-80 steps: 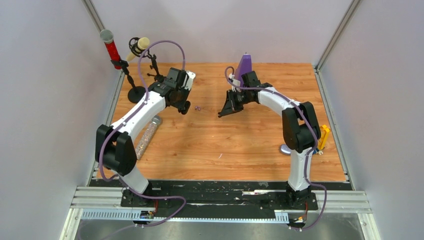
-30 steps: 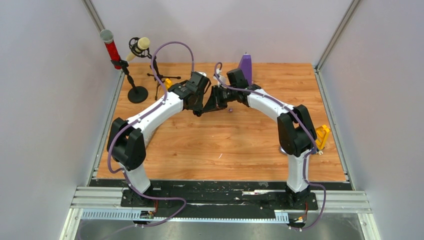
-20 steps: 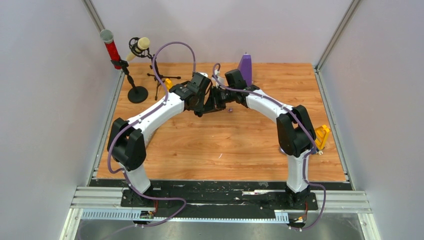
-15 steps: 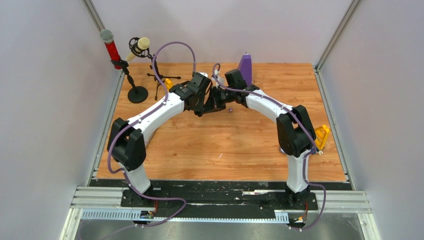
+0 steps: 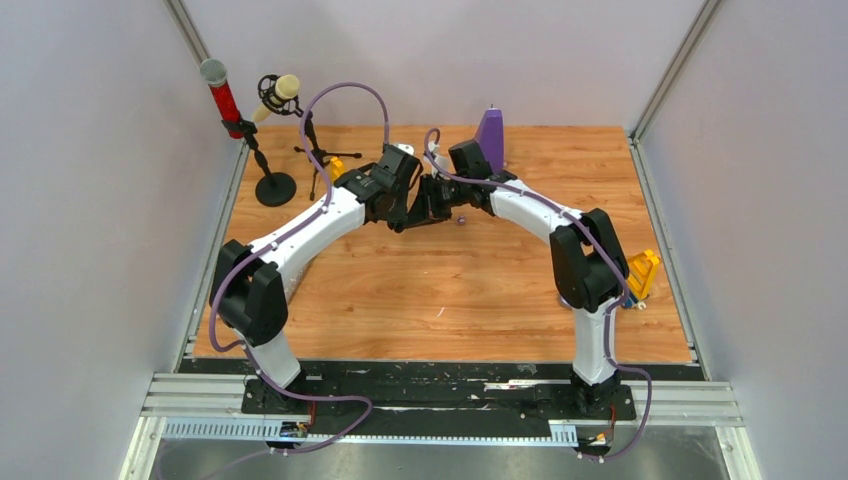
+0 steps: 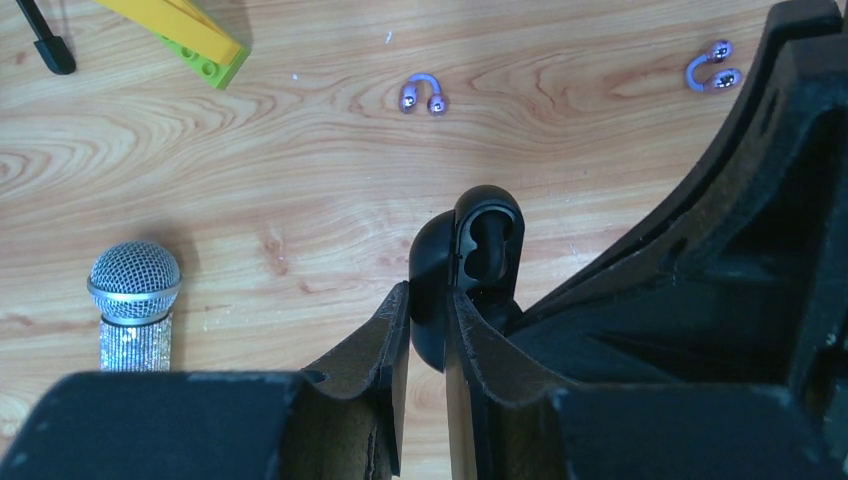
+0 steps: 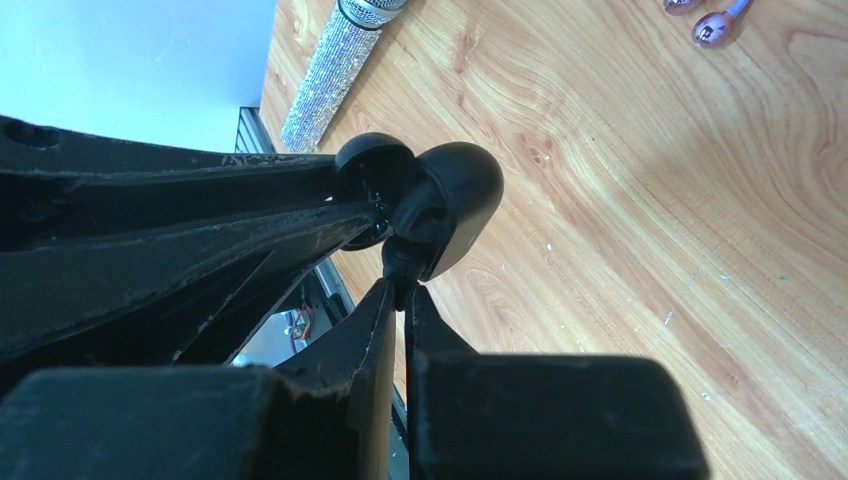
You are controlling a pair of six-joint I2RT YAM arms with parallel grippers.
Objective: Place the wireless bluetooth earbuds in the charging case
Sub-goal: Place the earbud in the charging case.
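Seen from above, the two arms met just toward 12 o'clock of the middle of the table (image 5: 470, 290). A purple wedge (image 5: 490, 135) stood at 1 o'clock of them. Two microphones on stands (image 5: 280, 90) filled the 10 o'clock corner, and a yellow piece (image 5: 645, 270) sat at the 4 o'clock edge. In the left wrist view a glitter microphone (image 6: 133, 300) lay at 9 o'clock of the case. A yellow and green brick (image 6: 195, 35) lay at 11 o'clock, beside a black stand leg (image 6: 50, 45). The bulk of the right arm's gripper crowded everything from 2 to 5 o'clock.

The left gripper (image 6: 428, 300) was closed almost fully, clamping the charging case (image 6: 478, 235) across its lower part. The case was glossy black, oval and hinged open, held off the wood with its two dark hollows facing the camera. Whether a bud sat in them could not be told. The right gripper (image 7: 400, 295) had its jaws all but together, with the tips at the case's lower rim. Whether they pinched anything could not be told. One pale purple earbud (image 6: 423, 97) lay on the wood at 12 o'clock of the case. A second purple earbud (image 6: 715, 72) lay at 2 o'clock, well apart from the first.

Walls closed the table at 9, 12 and 3 o'clock. Bare wood spread toward 6 o'clock, between the arms.
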